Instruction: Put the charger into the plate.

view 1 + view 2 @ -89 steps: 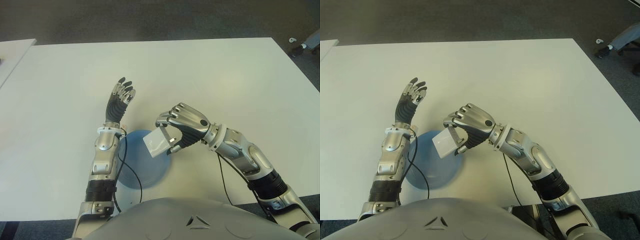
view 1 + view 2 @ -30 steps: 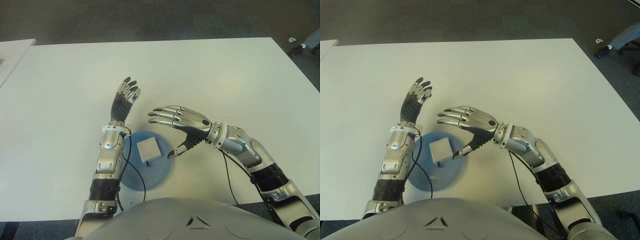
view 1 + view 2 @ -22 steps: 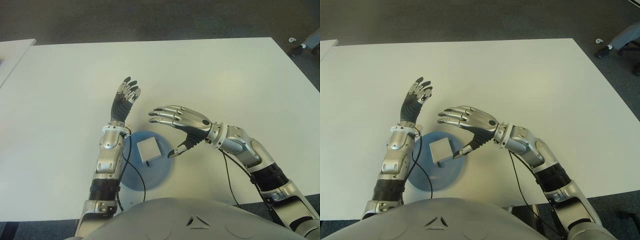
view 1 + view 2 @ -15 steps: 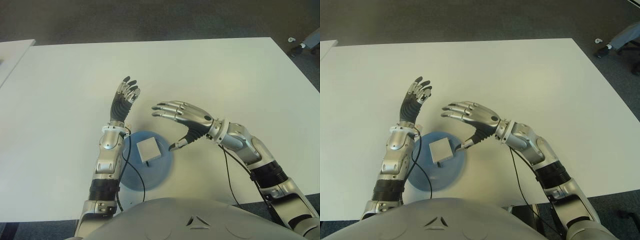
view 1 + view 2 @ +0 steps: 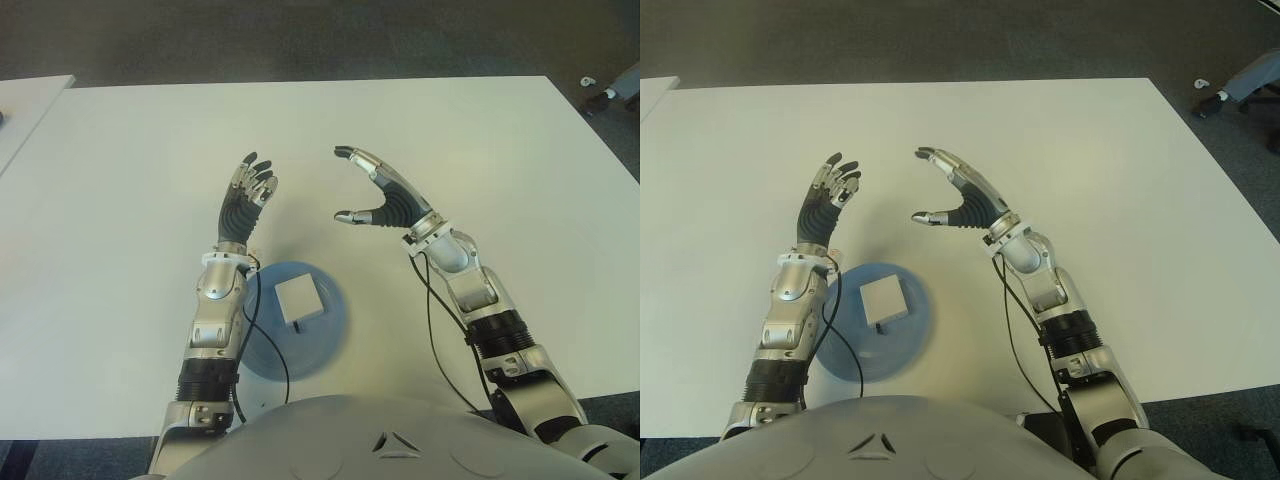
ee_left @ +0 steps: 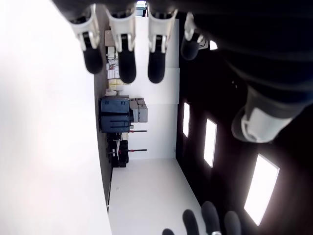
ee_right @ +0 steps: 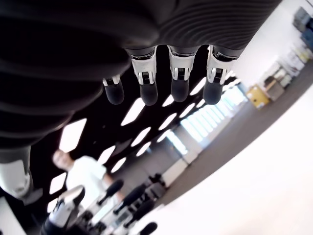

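White square charger [image 5: 299,297], flat and blocky, lies on round blue plate [image 5: 322,345], edges skewed to table edge, no clear long axis. Plate sits on smooth white table [image 5: 480,150] near robot's torso. Black cable [image 5: 262,340] crosses plate's left part. Left hand [image 5: 246,196] beyond plate, fingers spread, empty. Right hand [image 5: 381,196] beyond plate to right, fingers extended, empty. Nothing covers charger.
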### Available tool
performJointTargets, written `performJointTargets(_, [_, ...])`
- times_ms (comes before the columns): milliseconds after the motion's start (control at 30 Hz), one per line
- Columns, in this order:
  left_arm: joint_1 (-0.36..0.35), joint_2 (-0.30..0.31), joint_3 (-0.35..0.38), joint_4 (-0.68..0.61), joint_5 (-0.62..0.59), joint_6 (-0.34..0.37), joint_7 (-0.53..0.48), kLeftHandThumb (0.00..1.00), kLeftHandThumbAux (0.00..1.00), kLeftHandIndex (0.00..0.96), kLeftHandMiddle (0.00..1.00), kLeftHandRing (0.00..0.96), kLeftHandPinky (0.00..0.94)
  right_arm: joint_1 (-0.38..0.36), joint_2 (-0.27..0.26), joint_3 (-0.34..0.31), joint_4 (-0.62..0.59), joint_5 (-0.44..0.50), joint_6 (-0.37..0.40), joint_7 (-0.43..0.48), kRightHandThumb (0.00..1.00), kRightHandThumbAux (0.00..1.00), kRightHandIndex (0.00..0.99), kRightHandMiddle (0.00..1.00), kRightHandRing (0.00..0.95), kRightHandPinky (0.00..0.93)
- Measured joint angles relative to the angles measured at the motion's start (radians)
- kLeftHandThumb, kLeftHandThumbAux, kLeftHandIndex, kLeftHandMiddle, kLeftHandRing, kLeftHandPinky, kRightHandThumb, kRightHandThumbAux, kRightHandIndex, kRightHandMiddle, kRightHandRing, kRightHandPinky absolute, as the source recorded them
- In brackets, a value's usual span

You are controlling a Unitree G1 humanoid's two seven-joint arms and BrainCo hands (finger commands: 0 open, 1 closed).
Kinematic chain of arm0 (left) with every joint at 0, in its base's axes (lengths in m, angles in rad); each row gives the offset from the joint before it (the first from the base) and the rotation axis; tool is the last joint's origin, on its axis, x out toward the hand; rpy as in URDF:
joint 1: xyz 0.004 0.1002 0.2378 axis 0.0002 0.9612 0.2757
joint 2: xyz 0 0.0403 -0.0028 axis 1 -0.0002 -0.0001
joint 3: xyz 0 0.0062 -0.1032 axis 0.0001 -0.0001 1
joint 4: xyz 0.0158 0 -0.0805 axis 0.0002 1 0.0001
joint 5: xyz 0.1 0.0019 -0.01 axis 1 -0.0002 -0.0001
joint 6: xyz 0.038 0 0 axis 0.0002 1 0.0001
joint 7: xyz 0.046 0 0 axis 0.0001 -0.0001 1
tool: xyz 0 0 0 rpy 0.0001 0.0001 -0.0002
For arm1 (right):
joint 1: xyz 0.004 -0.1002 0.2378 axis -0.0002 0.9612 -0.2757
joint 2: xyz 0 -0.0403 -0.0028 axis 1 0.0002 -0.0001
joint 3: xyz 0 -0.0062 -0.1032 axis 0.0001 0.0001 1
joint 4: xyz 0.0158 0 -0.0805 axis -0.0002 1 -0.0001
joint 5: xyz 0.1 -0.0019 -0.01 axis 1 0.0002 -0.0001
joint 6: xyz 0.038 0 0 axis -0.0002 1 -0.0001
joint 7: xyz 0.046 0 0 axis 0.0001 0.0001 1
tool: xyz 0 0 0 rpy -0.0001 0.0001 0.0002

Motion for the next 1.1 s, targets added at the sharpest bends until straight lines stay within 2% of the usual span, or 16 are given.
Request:
performJointTargets(200, [0.000,0.002,0.004,0.005,0.000,0.000,0.000,0.000,0.510,0.019,0.182,0.173,0.155,0.007,0.044,-0.043,-0.004,0.054,0.128,-0.004,0.098,0.591,0.023,0.040,0.022,0.017])
performJointTargets(367, [-0.002,0.003,0.005,0.017,0.001,-0.003,0.000,0.000,0.493,0.019,0.184,0.170,0.151,0.014,0.084,-0.066,-0.010,0.101,0.190,-0.005,0.129,0.617,0.031,0.056,0.032,0.027])
performJointTargets(567, [-0.002,0.012,0.007,0.033,0.001,-0.018,0.000,0.000,0.494,0.021,0.185,0.174,0.163,0.016,0.124,-0.086,-0.012,0.150,0.226,-0.010,0.163,0.632,0.041,0.066,0.039,0.039])
performJointTargets(967, [-0.002,0.022,0.009,0.048,-0.004,-0.038,-0.007,0.000,0.512,0.020,0.184,0.172,0.147,0.031,0.152,-0.109,-0.001,0.167,0.289,-0.043,0.237,0.689,0.042,0.060,0.044,0.067])
performJointTargets(1100, [-0.003,0.025,0.010,0.056,-0.004,-0.042,-0.007,0.000,0.515,0.014,0.178,0.167,0.142,0.039,0.164,-0.113,0.000,0.175,0.323,-0.047,0.237,0.711,0.029,0.037,0.030,0.043])
